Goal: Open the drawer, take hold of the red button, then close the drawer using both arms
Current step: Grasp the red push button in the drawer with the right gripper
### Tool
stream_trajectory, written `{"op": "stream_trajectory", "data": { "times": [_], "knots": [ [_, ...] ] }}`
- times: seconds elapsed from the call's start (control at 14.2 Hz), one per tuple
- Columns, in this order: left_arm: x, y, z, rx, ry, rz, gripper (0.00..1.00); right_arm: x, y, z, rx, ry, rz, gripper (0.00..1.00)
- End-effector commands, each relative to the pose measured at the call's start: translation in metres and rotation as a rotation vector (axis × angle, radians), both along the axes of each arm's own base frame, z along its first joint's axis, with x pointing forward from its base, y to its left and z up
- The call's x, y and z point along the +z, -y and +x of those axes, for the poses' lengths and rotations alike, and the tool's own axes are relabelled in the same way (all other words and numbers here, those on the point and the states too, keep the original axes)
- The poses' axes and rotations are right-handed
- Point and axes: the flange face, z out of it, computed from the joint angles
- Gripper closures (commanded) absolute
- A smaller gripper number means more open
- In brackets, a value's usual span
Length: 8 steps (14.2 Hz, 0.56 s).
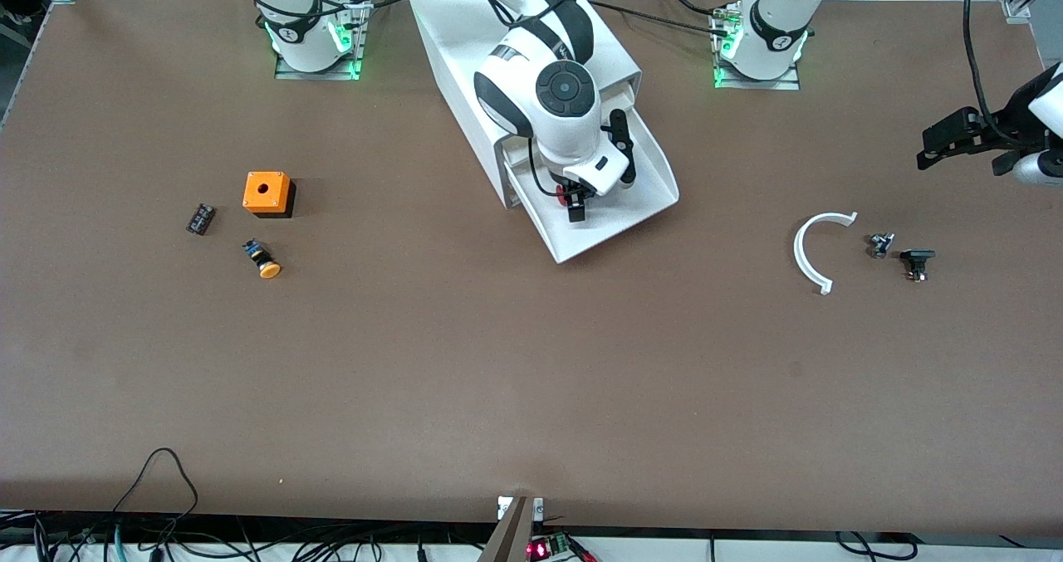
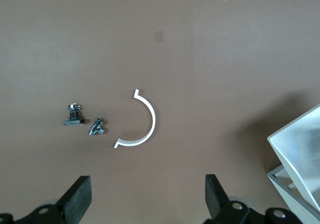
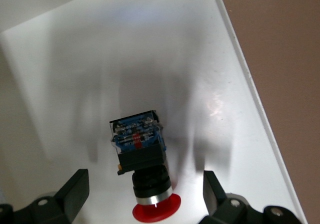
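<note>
Right wrist view shows the right hand (image 3: 142,196) spread wide over the pulled-out drawer (image 3: 75,68), its two fingers (image 3: 75,186) either side of the button (image 3: 142,169) without touching it; the button lies on its side on the white drawer floor, red cap toward the camera, black body and a blue-and-red terminal block pointing away. In the front view the right hand (image 1: 575,205) hangs inside that drawer (image 1: 639,205), which sticks out of the white cabinet (image 1: 465,47) toward the front camera, and only a sliver of the button (image 1: 565,190) shows beneath the wrist. The left hand (image 1: 955,139) waits over the bare surface (image 1: 531,379) at the left arm's end, fingers (image 2: 77,201) apart and holding nothing. Below it lie a white curved strip (image 1: 812,251), a small metal part (image 1: 880,244) and a small black part (image 1: 916,261), close together. Toward the right arm's end sit an orange box (image 1: 267,193), a yellow-capped button (image 1: 263,259) and a small black block (image 1: 200,219).
</note>
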Motion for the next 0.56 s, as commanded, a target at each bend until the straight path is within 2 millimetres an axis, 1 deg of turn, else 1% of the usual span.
{"op": "stream_trajectory", "data": {
  "times": [0.0,0.07,0.14,0.28,0.35,0.49],
  "knots": [
    [0.004,0.0,-0.004,-0.016,0.0,0.012,0.0,-0.009,-0.006,-0.006,0.028,0.008,-0.014,0.09],
    [0.003,-0.001,-0.004,-0.015,0.001,0.009,0.0,-0.009,-0.007,-0.006,0.032,0.014,-0.014,0.13],
    [0.003,-0.001,-0.004,-0.015,0.002,0.009,0.0,-0.01,-0.009,-0.007,0.04,0.022,-0.02,0.15],
    [0.003,-0.001,-0.003,-0.015,0.005,0.007,0.0,-0.009,-0.008,-0.005,0.038,0.03,-0.02,0.16],
    [0.003,-0.001,-0.003,-0.015,0.003,0.007,0.0,-0.003,-0.01,-0.003,0.035,0.038,-0.01,0.15],
    [0.003,-0.001,-0.003,-0.013,0.003,0.007,0.0,0.001,-0.01,-0.001,0.029,0.045,-0.002,0.14]
  ]
}}
